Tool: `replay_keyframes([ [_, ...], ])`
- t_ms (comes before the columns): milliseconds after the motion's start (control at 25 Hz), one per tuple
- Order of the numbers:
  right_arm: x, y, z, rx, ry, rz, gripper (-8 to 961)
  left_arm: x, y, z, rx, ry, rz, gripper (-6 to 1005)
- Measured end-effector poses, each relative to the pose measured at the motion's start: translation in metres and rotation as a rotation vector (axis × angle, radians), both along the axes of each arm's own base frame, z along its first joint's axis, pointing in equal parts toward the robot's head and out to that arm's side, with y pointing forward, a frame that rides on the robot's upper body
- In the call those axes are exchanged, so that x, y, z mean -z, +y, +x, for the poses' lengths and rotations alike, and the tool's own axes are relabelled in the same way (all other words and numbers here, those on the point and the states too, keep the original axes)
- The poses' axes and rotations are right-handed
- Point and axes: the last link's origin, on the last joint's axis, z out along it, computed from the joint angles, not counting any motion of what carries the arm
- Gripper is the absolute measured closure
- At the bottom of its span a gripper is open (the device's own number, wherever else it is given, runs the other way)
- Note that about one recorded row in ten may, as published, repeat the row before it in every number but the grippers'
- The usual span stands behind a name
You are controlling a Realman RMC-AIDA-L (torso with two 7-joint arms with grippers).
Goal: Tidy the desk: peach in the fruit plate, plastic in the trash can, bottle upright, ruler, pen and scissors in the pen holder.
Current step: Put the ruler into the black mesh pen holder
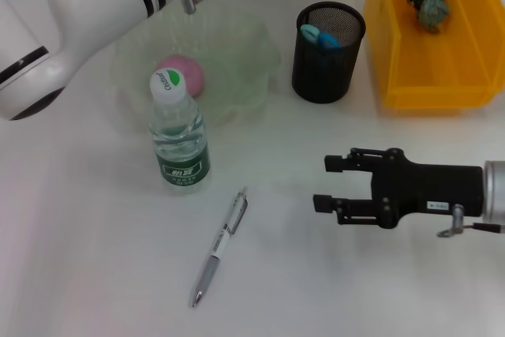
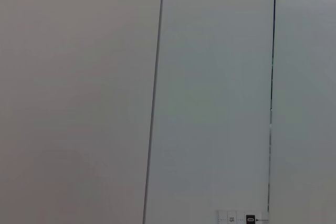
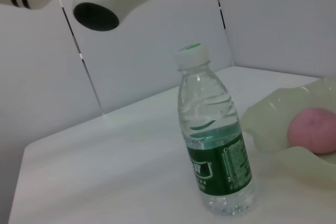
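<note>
Pen [image 1: 220, 249] lies on your desk [image 1: 95, 258] only in head view; right gripper [image 1: 325, 185] hovers beside it, spread wide, empty.

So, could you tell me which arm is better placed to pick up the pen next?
Right. The right gripper hovers open beside the pen on the desk; the left arm is raised over the fruit plate.

peach [image 1: 183, 73] in fruit plate [image 1: 252, 76], bottle [image 1: 180, 136] before it
</note>
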Motion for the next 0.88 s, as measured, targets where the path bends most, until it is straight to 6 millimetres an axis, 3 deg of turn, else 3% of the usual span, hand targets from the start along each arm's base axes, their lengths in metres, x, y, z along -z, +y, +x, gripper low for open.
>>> replay_keyframes([
  [440, 0.006, 0.006, -0.009, -0.018, 0.003, -0.010, 220, 0.002, -0.001, 0.005, -0.005, -0.019, -0.014, 544],
  [880, 0.000, 0.010, -0.014, -0.006, 0.092, 0.078, 220, -0.008, -0.023, 0.005, 0.102, -0.151, -0.062, 528],
])
